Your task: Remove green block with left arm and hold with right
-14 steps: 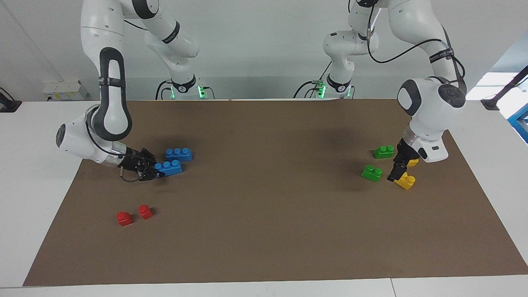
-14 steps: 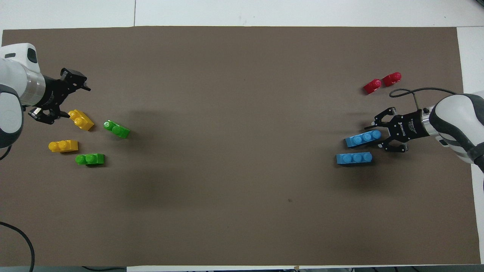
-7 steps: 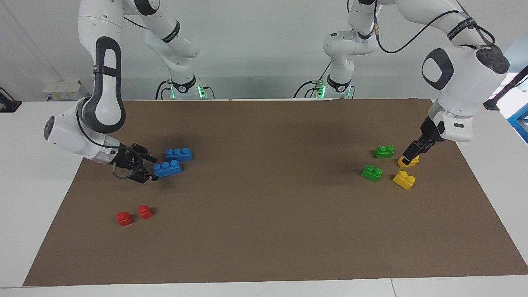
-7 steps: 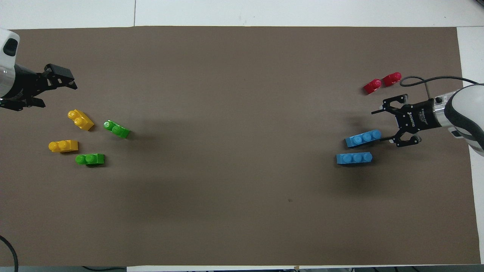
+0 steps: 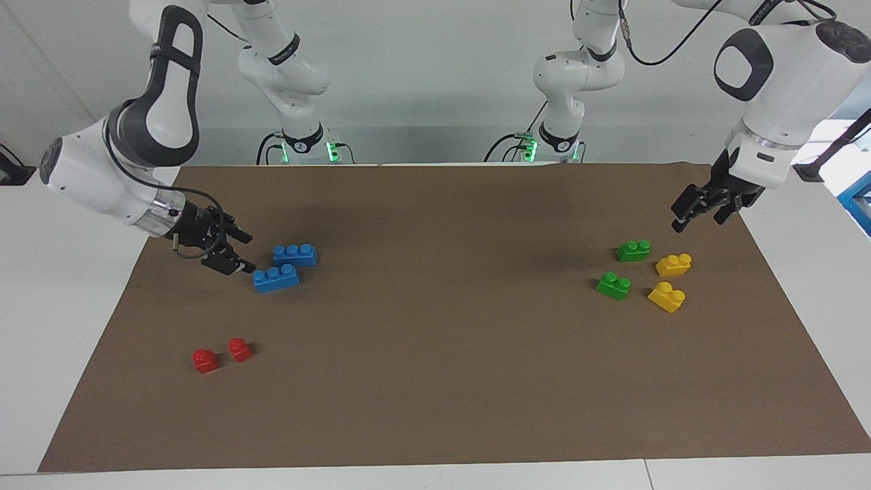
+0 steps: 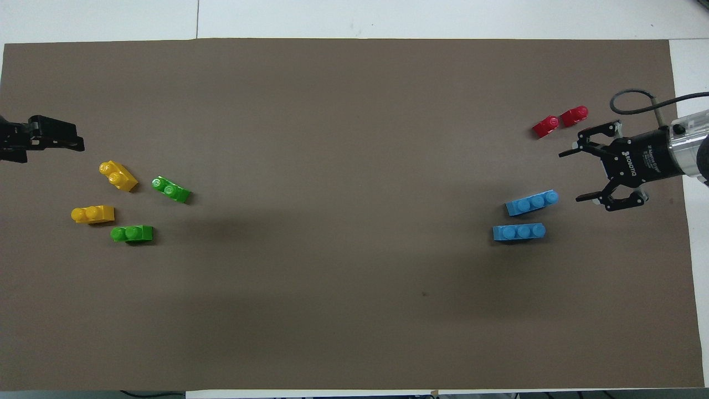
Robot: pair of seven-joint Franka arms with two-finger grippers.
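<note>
Two green blocks with two studs each lie on the brown mat toward the left arm's end. One green block point(image 5: 633, 250) point(image 6: 132, 233) is nearer the robots, the other green block point(image 5: 613, 285) point(image 6: 171, 189) farther from them. I cannot tell which of them the task means. My left gripper point(image 5: 695, 212) point(image 6: 55, 141) hangs open and empty over the mat's edge, apart from both. At the right arm's end my right gripper point(image 5: 246, 253) point(image 6: 570, 175) is open and empty, just off the end of a blue brick point(image 5: 275, 278) point(image 6: 532, 203).
Two yellow bricks point(image 5: 673, 264) point(image 5: 667, 297) lie beside the green ones. A second blue brick point(image 5: 294, 254) sits by the first. Two small red bricks point(image 5: 205, 360) point(image 5: 239, 349) lie farther from the robots. The brown mat point(image 5: 442, 381) covers the table.
My right gripper opened, let go of the blue brick and drew back from it. My left gripper rose from beside the yellow bricks and moved out toward the mat's edge.
</note>
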